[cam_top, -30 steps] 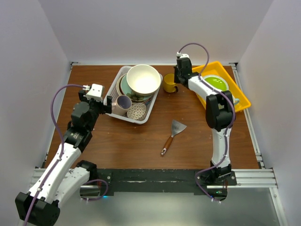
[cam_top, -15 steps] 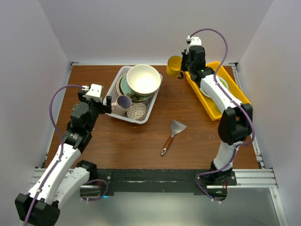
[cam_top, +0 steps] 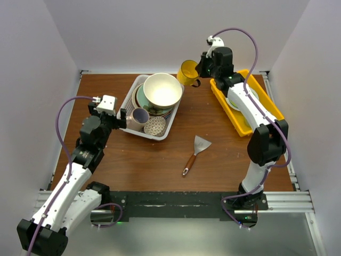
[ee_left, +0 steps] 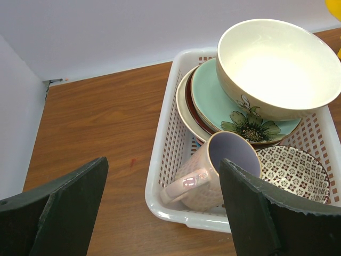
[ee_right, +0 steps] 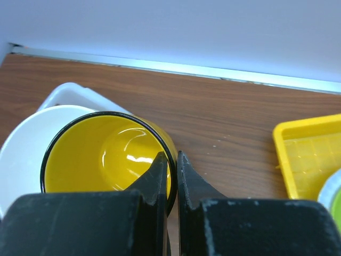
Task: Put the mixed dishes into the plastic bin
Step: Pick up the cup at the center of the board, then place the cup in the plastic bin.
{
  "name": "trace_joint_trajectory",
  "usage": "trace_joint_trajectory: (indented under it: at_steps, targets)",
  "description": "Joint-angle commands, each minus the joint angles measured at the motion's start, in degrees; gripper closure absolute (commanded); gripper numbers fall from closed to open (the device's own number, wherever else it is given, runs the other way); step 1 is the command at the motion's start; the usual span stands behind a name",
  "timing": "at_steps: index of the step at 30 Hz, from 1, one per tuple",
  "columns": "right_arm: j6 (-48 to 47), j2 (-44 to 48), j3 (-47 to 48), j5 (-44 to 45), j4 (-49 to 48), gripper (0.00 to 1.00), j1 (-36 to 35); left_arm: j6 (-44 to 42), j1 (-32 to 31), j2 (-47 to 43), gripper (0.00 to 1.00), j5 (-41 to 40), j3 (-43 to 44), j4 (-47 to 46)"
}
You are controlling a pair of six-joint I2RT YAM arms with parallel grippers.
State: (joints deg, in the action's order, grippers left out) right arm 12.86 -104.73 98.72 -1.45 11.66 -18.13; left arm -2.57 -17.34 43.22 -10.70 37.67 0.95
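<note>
Yellow mug (cam_top: 187,72): held off the table, tipped so its glossy inside faced the right wrist camera; its wall was pinched at the black rim.
Right gripper (ee_right: 170,158): jaws were pressed together on the mug's wall, one finger inside, one outside.
Right arm: stretched far across the table, past the yellow tray (cam_top: 273,113).
Mug's place: seen by the far right corner of the plastic bin (cam_top: 129,101), next to the large cream bowl (cam_top: 162,89); whether it hung over the bin or just beside it could not be told.
Left gripper (cam_top: 123,118): jaws were spread wide, nothing between them, held just outside the bin's near left side.
Bin contents: the cream bowl was stacked on a pale green plate (ee_left: 213,101) and a red-rimmed cream plate (ee_left: 183,104); a purple-lined cream mug (cam_top: 139,117) lay on its side at the near end beside a small patterned bowl (cam_top: 155,126).
Tray: a lime-green plate (ee_right: 333,194) was glimpsed in it, mostly hidden by the right arm.
Spatula (cam_top: 194,152): left lying on the wooden table (cam_top: 133,160), well apart from bin and tray.
</note>
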Motion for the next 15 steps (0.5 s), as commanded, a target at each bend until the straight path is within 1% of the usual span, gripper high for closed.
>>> trace_joint_trajectory:
  at_steps: [1,15]
  targets:
    - [3.04,-0.12,5.61,-5.49,-5.07,1.00,-2.08,0.64,0.29,-0.16,0.10,-0.20,-0.14,-3.06]
    - [3.48,-10.75,14.57,-5.05,-3.84,1.00,-8.23,0.63,0.29,-0.24,0.09,-0.55,-0.23,-3.06]
